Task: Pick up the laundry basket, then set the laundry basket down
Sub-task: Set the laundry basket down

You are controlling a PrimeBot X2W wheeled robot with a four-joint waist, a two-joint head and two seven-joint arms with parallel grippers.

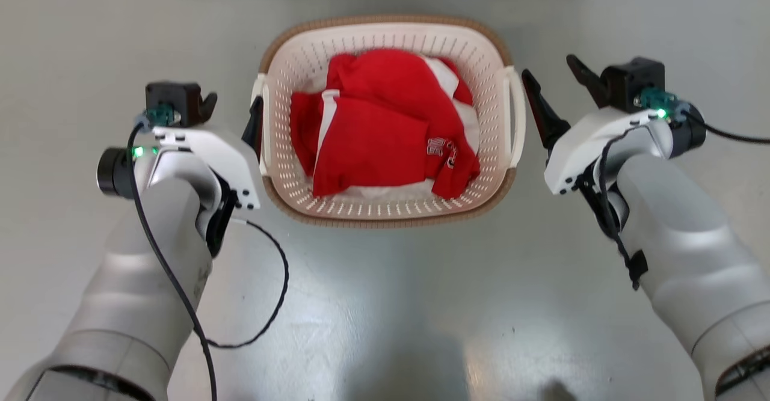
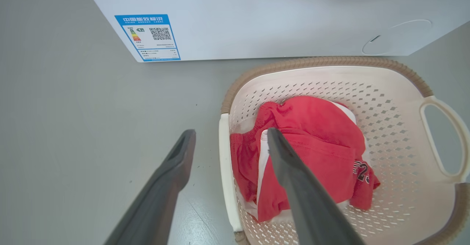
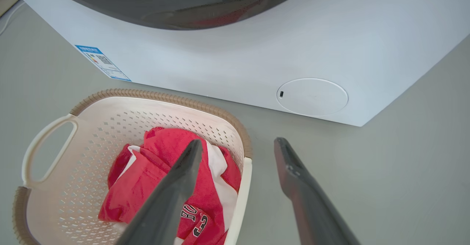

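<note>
The laundry basket (image 1: 301,58) stands on the grey floor, cream and perforated with a brown woven-look rim, holding red and white clothes (image 1: 385,124). My left gripper (image 1: 231,109) is open at the basket's left loop handle (image 2: 224,171). In the left wrist view one finger lies outside the handle and the other reaches over the clothes. My right gripper (image 1: 550,73) is open just outside the right loop handle (image 1: 517,118). In the right wrist view its fingertips (image 3: 196,147) straddle that handle (image 3: 240,193) from above. Neither gripper holds anything.
The white washing machine (image 3: 220,54) stands directly behind the basket, with a blue energy label (image 2: 148,37) at its lower corner and a round cover (image 3: 312,96). A loose black cable (image 1: 271,305) hangs from my left arm. Grey floor surrounds the basket.
</note>
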